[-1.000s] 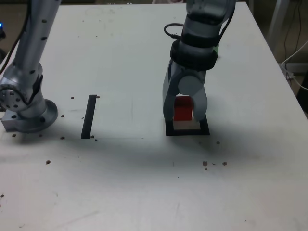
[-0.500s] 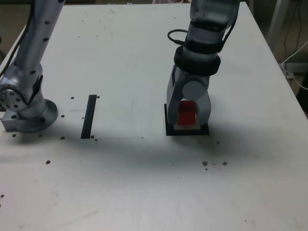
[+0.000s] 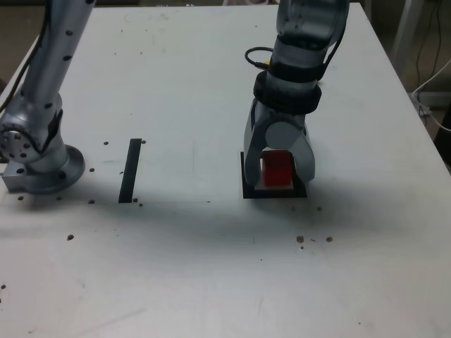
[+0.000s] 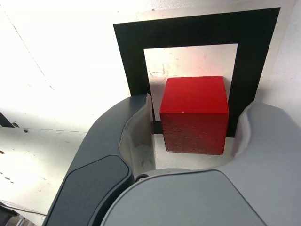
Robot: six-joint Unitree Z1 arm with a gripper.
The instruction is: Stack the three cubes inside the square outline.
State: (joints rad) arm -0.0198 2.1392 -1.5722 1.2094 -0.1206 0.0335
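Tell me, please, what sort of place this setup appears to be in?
Most likely a robotics lab or test bench: a bare white table marked with a black square outline and a black tape strip, a robot arm whose claw straddles a red cube, and loose cables beside the table.

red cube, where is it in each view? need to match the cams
Exterior view: red cube sits right of centre, between the gripper fingers, inside the square outline.
Wrist view: red cube fills the middle, gaps to both fingers, on the outline's white centre.
Shared landmark: the black square outline.
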